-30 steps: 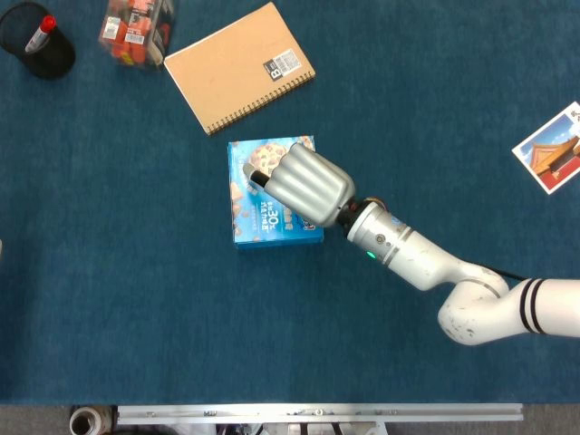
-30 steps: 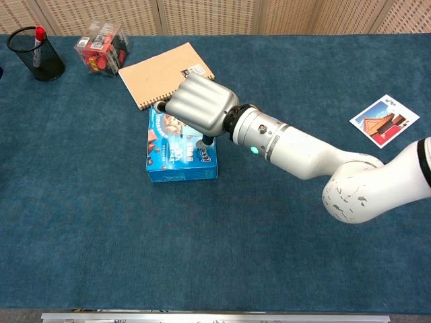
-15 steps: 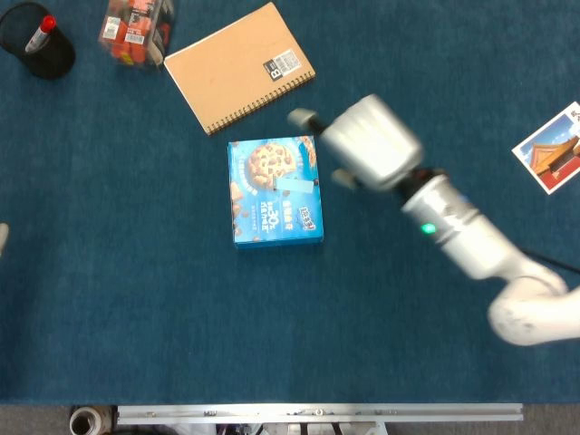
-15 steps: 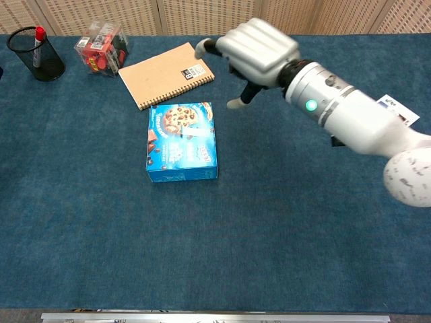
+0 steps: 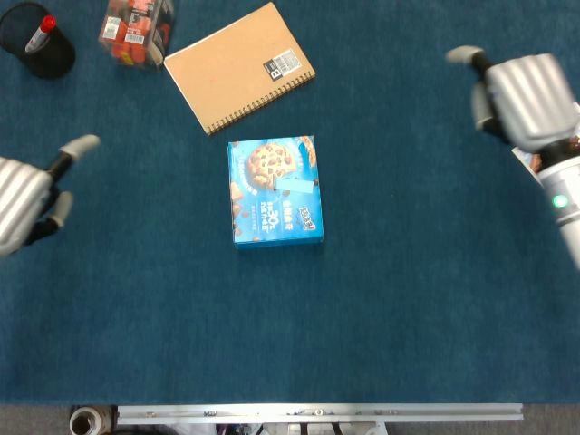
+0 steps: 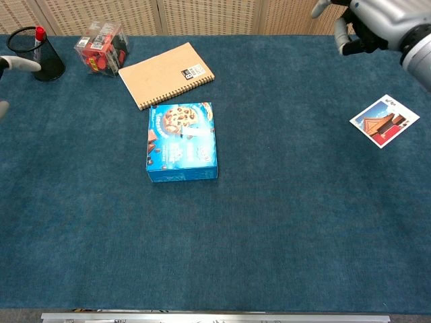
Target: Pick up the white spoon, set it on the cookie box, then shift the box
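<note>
The blue cookie box (image 5: 275, 191) (image 6: 182, 141) lies flat in the middle of the blue cloth. A pale spoon (image 5: 293, 185) (image 6: 190, 135) rests across the top of the box. My right hand (image 5: 524, 101) (image 6: 367, 20) is high at the far right, well away from the box, fingers apart and holding nothing. My left hand (image 5: 27, 195) shows at the left edge of the head view, also empty with fingers spread; in the chest view only two fingers (image 6: 17, 63) of it show.
A brown spiral notebook (image 5: 240, 65) (image 6: 166, 74) lies just behind the box. A black pen cup (image 5: 36, 40) (image 6: 37, 54) and a clear case of red items (image 5: 136, 29) (image 6: 101, 47) stand at the back left. A postcard (image 6: 384, 120) lies at the right.
My right hand lifted off the box and swung away to the far right, leaving the spoon on top. My left hand has come into view at the left edge.
</note>
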`<state>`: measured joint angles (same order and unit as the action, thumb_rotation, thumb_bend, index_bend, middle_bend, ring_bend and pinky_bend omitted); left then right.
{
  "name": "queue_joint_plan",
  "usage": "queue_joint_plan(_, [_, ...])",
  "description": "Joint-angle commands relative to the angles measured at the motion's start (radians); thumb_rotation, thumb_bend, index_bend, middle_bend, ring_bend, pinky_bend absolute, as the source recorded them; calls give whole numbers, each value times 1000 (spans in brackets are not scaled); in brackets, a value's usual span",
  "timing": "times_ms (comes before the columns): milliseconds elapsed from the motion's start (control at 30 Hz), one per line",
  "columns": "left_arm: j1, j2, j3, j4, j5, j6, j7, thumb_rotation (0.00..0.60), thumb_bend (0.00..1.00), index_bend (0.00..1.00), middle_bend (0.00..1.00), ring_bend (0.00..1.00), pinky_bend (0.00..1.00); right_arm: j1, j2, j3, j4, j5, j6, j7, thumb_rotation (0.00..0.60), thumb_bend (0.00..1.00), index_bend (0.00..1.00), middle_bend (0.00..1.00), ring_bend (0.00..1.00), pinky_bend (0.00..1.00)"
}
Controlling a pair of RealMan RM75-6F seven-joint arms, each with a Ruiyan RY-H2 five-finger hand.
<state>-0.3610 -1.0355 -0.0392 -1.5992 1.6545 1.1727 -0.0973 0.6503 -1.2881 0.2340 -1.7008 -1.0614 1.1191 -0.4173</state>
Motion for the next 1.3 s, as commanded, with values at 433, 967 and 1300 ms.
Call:
queue_joint_plan(433, [-223,-45,-33,-45,-18,-253,97,600,784,189,1000,1000,1000,-42,66,7,-4,60,-11,75,600,705,304,774,843,1000])
queue_joint_plan(967, [-385,-174,-59,-43,-102,-418,225,600,803,172,1000,1000,1000,-53,42,-8,39,96,-27,100,600,699,304,774,861,1000])
queue_joint_plan(1300, [-467,-262,-68,2,-199,-507,312,600,803,172,1000,1000,1000,-69,43,-12,54,111,-27,119,600,697,304,774,869,1000])
